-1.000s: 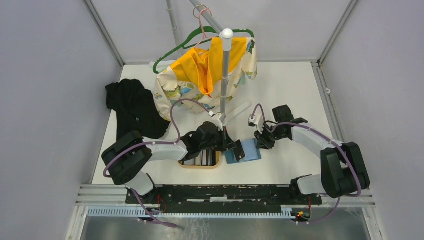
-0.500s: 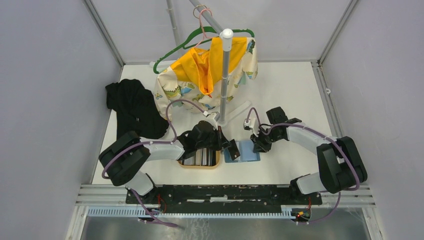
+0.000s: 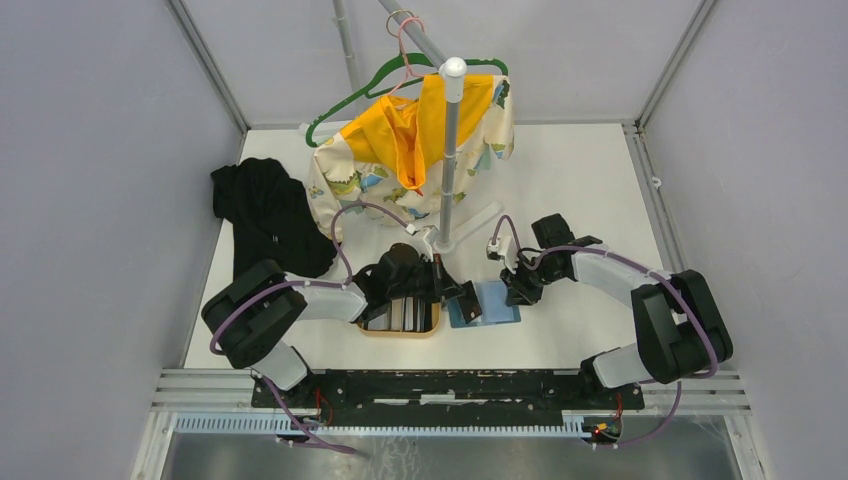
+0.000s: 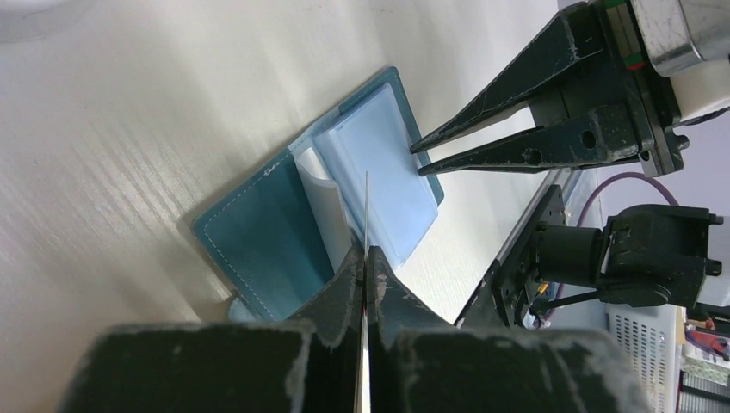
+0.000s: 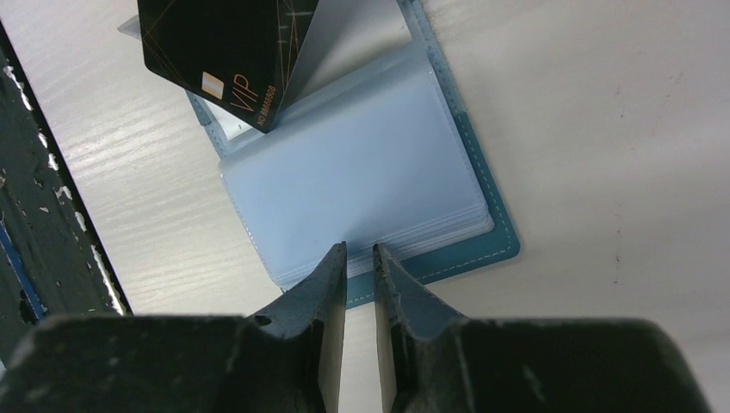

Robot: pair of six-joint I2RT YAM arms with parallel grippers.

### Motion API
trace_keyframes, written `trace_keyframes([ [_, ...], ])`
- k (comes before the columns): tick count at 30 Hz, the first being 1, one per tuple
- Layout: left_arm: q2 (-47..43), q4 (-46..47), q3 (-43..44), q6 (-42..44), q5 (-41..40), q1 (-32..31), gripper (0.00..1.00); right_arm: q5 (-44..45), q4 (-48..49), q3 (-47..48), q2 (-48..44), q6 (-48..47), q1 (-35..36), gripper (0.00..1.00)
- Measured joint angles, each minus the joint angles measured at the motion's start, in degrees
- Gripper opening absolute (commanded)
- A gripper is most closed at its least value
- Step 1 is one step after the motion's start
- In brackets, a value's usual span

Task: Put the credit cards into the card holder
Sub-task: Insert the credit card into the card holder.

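Currently the largest thing in front of you is the white table [image 3: 590,200]. A metal rack [image 3: 449,170] stands at its far middle, with a yellow and patterned garment [image 3: 385,150] hung on it. A black cloth [image 3: 262,215] lies heaped toward the far left.

Closer to the arms, the rectangular wooden tray [image 3: 400,332] sits partly under your left wrist. It holds a row of credit cards [image 3: 402,316], which read as dark and light stripes side by side.

Just beside the tray, on its right, the card holder [image 5: 361,172] lies open and flat on the table. A teal border shows around a stack of pale blue clear sleeves that face up. In the left wrist view, the half nearer that arm shows bare teal lining [image 4: 258,245]. One sleeve leaf [image 4: 323,198] by the spine curls up off the stack.

Your left gripper [image 4: 365,256] is clamped tight on a single black card [image 5: 228,47] printed VIP. The card is held on edge and tilted, with its lower corner over the sleeves beside the raised leaf. You cannot tell whether that corner has entered a pocket.

Your right gripper [image 5: 359,251] has its jaws a narrow slit apart with nothing between them. Its tips are at the outer edge of the sleeve stack, opposite the spine.
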Motion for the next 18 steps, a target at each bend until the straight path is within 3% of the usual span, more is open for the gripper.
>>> trace_keyframes([
  [18,0.6,7.1,-2.0,-4.4,2.0,0.5,0.02,1.7,0.3,0.2,0.3,0.6,0.0,0.23],
])
